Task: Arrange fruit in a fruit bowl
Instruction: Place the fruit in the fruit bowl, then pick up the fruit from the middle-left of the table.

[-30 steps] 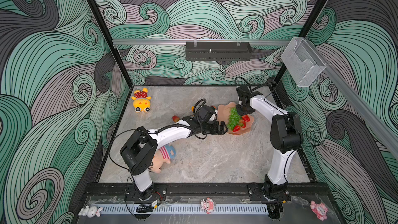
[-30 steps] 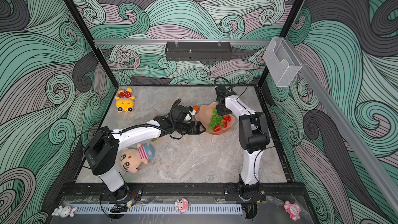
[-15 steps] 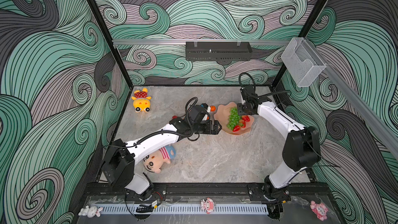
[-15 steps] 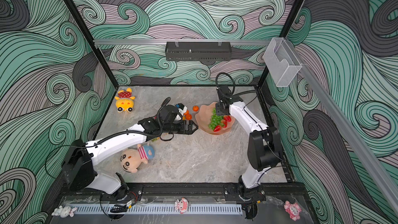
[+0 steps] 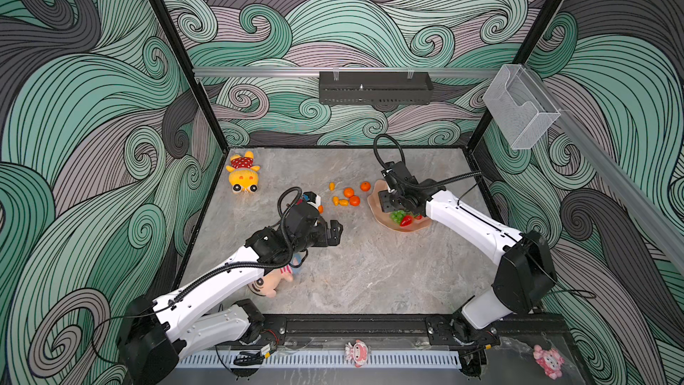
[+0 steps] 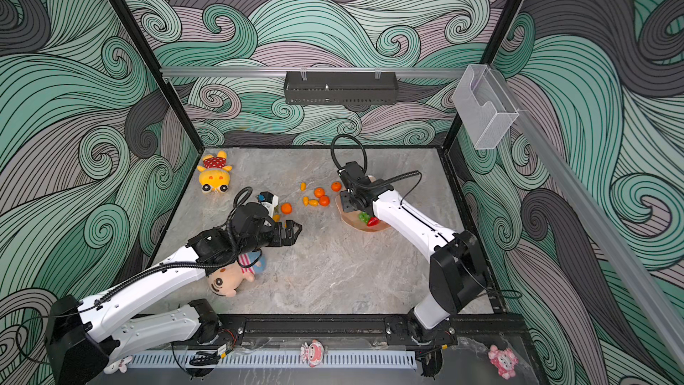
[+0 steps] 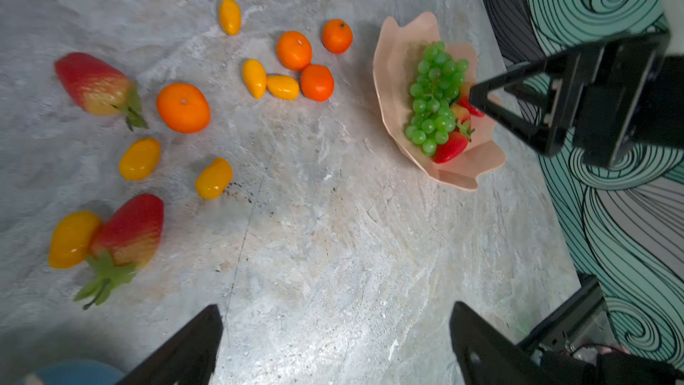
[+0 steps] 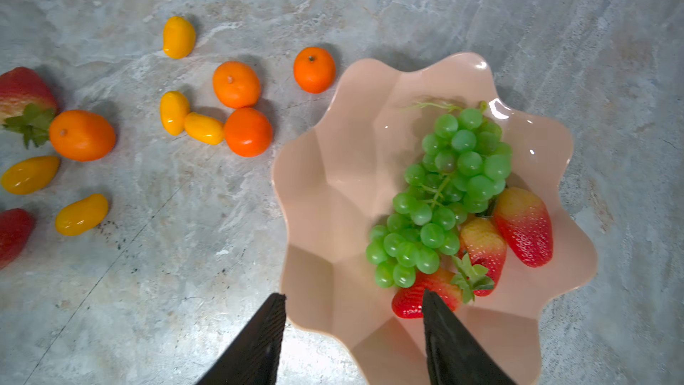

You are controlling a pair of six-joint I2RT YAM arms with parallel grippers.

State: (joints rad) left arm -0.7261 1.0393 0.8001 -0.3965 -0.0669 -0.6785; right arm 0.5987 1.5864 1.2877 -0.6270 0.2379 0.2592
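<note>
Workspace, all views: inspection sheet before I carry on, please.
Surface: marble-look tabletop, few dark specks.
Job's things: fruit bowl holds grape bunch and three strawberries; four tangerines, six kumquats, two strawberries lie outside.
Clutter: yellow plush doll, boy plush doll partly under left arm.
Tools: left tool open, empty, over bare table; right tool open, empty, over bowl.
Cables: black cable loops above right tool, clear of fruit.
Surroundings: clear wall box, black rail tray.

Peach fruit bowl [image 7: 392, 79] holds grape bunch [image 7: 435, 94] and strawberries [image 7: 449, 148]; three tangerines [image 7: 316, 82] lie near it, kumquats [image 7: 283, 87] beyond them.
</note>
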